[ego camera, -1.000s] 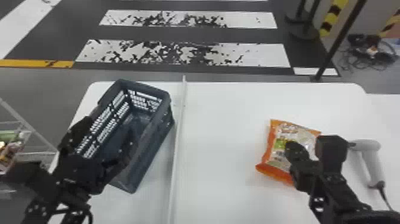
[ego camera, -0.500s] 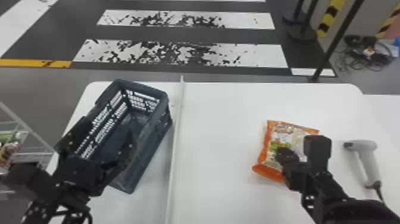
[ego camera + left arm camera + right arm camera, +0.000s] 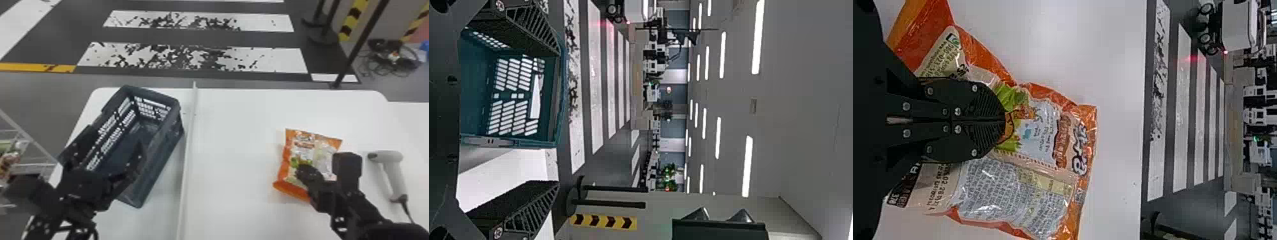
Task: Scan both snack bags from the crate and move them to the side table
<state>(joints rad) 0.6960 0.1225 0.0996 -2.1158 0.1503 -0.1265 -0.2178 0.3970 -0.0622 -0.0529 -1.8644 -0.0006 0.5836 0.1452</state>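
spreading left gripper (image 3: 108, 151) wide at crate (image 3: 161, 159), gripping nothing. past divider (image 3: 187, 153), holding right gripper (image 3: 301, 169) closed, tips together, at bag (image 3: 303, 148) on table (image 3: 236, 153); cannot tell about any pinch of film. right of bag, showing scanner (image 3: 392, 172).

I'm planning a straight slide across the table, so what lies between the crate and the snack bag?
In the head view, a long pale strip runs close beside the crate, then white tabletop up to the bag.
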